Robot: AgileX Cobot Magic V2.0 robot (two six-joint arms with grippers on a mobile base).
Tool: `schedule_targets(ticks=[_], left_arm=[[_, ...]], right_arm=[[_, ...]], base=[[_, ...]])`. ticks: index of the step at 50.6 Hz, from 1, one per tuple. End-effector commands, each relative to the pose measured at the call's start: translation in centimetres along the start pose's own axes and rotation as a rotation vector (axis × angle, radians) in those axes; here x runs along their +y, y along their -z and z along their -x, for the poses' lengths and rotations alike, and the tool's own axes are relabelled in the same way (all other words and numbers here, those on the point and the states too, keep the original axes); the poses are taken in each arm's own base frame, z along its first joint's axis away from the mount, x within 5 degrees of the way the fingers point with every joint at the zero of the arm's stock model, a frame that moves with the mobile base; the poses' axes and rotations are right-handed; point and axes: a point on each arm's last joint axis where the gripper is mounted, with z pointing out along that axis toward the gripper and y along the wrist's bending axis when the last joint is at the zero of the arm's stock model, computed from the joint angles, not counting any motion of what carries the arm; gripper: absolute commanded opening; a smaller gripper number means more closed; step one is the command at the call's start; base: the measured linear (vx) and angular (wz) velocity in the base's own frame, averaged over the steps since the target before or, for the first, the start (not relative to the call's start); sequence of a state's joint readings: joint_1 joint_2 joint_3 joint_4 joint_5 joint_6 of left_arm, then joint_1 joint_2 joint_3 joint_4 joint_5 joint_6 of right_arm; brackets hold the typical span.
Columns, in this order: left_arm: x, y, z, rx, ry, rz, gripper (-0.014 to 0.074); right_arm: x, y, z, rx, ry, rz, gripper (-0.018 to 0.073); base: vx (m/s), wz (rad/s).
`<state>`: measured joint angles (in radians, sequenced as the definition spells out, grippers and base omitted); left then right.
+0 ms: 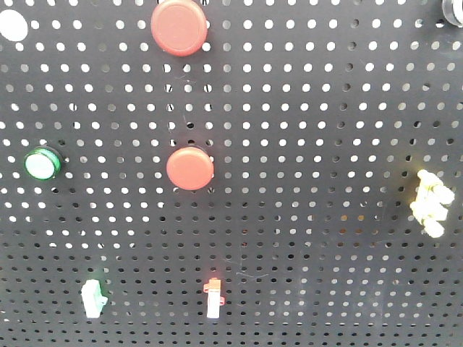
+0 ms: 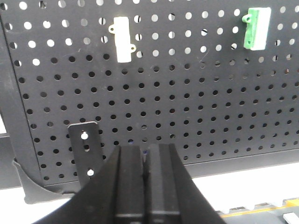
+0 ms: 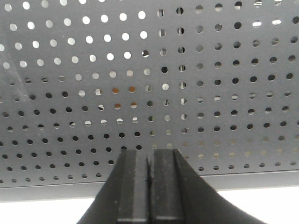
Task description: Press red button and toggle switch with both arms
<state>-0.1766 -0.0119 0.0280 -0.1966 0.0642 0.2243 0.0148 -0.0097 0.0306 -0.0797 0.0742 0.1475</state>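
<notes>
Closest to the lens in both wrist cams: left hand (image 2: 145, 156) and right hand (image 3: 149, 156), each clenched tight, fingers flat against each other, nothing gripped. Both parked low, short of the pegboard (image 1: 325, 108), touching nothing afaict.

Progress-wise: prob at square one. No hand on any control, none visible in the front cam at all. So button press + switch flip both left to do, judging from this alone. Can't confirm from looks tho, no lamp or latch to read.

Red button (image 1: 179, 27): top of the board, a bit left of centre in front cam, upper edge cut by the frame. Bigger than the smaller red button (image 1: 189, 168) roughly below it and the green button (image 1: 41, 164) off to the left. Round, so no long axis to speak of. Dome facing straight out toward the front cam, so press direction = straight into the board.

Switches: bottom row, red-and-white switch (image 1: 213, 298) roughly under the two reds, green-and-white switch (image 1: 94, 298) further left. Both w/ long axis up-down on the board. Left wrist cam aimed up at a cream switch (image 2: 122, 39) plus a green one, maybe the same green. Toggle for the task = one of these, can't tell which. Right wrist cam: bare holes only.
</notes>
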Motion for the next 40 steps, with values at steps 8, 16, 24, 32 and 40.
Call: schedule_targets(ticks=[8, 16, 24, 32, 40], left_arm=[[0.2, 0.1, 0.1, -0.090, 0.007, 0.024, 0.0002], [0.4, 0.2, 1.1, -0.179, 0.152, 0.036, 0.0002], [0.2, 1.0, 4.8, -0.210, 0.383, -0.024, 0.0002], [0.1, 2.4, 11.8, -0.281, 0.184, -0.048, 0.0002], [0.0, 0.9, 19.3, -0.245, 0.086, -0.083, 0.0002]], right_arm=[[0.1, 0.2, 1.0, -0.149, 0.017, 0.014, -0.0003], [0.2, 0.4, 2.1, -0.251, -0.028, 0.029, -0.0003], [0.5, 1.6, 6.6, -0.417, -0.137, 0.066, -0.0003], [1.1, 4.2, 14.8, -0.523, -0.038, 0.057, -0.0003], [1.5, 4.3, 22.4, -0.521, -0.021, 0.035, -0.0003]], base=[[0.00, 0.00], [0.00, 0.00], [0.00, 0.00], [0.00, 0.00], [0.00, 0.00]])
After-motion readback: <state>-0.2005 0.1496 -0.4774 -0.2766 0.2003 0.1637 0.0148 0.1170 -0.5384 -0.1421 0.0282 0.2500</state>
